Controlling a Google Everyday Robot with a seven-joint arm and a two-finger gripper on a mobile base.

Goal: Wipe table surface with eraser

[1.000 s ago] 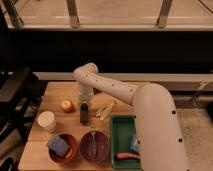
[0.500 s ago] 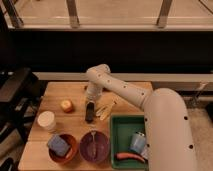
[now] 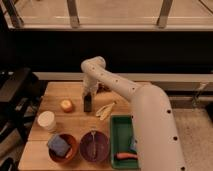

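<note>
Reaching in from the lower right, the white arm (image 3: 145,115) bends at an elbow over the far edge and comes down to the gripper (image 3: 88,95), low over the middle of the wooden plank bench (image 3: 55,90). The gripper is closed. Green tray (image 3: 115,134): on the bench, nearer the camera and to the right of the gripper, well apart from it; an orange item (image 3: 125,156) lies in its near end. Purple bowl (image 3: 94,146): straight toward the camera from the gripper, at the near edge. Brown bowl (image 3: 71,149): near-left of the gripper, holding a blue-grey sponge (image 3: 58,144). White cup (image 3: 47,121): left and nearer, well apart. Pale yellow strips (image 3: 105,110): just right of the gripper, slightly nearer. Round orange fruit (image 3: 66,105): near its left. Eraser (image 3: 87,105): dark oblong block directly beneath the gripper, touching it, long side upright; lower end on or just above the bench, cannot tell which.
</note>
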